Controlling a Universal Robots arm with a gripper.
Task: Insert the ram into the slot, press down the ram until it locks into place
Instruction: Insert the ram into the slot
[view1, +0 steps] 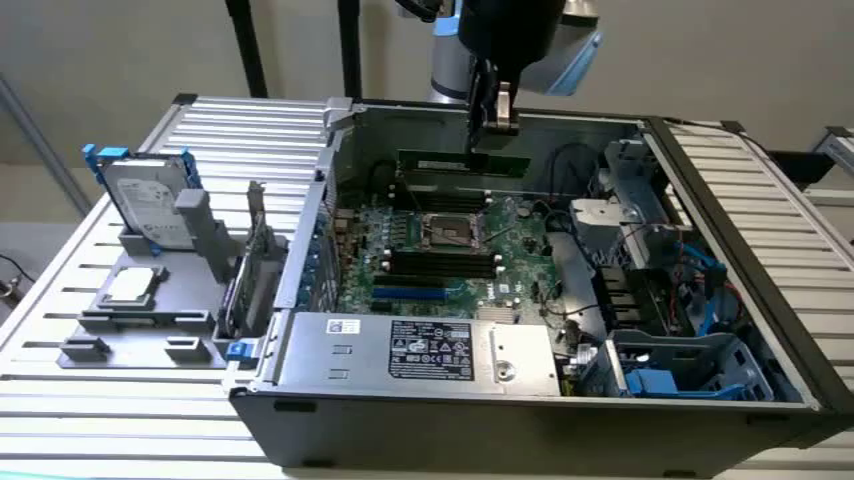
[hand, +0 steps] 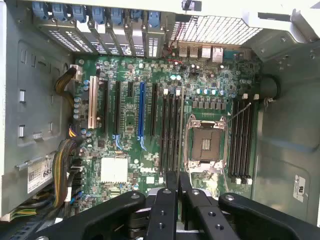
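Note:
My gripper (view1: 495, 118) is shut on the ram (view1: 463, 162), a thin green stick held level by its top edge above the far part of the open computer case. The motherboard (view1: 523, 243) lies below it. A bank of black memory slots (view1: 441, 264) runs in front of the CPU socket (view1: 451, 230). In the wrist view the ram (hand: 179, 130) appears edge-on between my gripper's (hand: 177, 176) black fingers (hand: 170, 192). It hangs over the board beside one bank of black slots (hand: 170, 132). A second bank (hand: 241, 135) lies past the CPU socket (hand: 206, 145). The ram is clear of every slot.
A blue slot (hand: 141, 115) and a beige slot (hand: 92, 102) lie parallel to the black ones. The case walls (view1: 727, 215), a power supply (view1: 414, 350), drive cages (view1: 681, 365) and cable bundles (hand: 67, 165) ring the board. A hard drive (view1: 144, 200) and a CPU (view1: 131, 285) sit on a grey stand outside.

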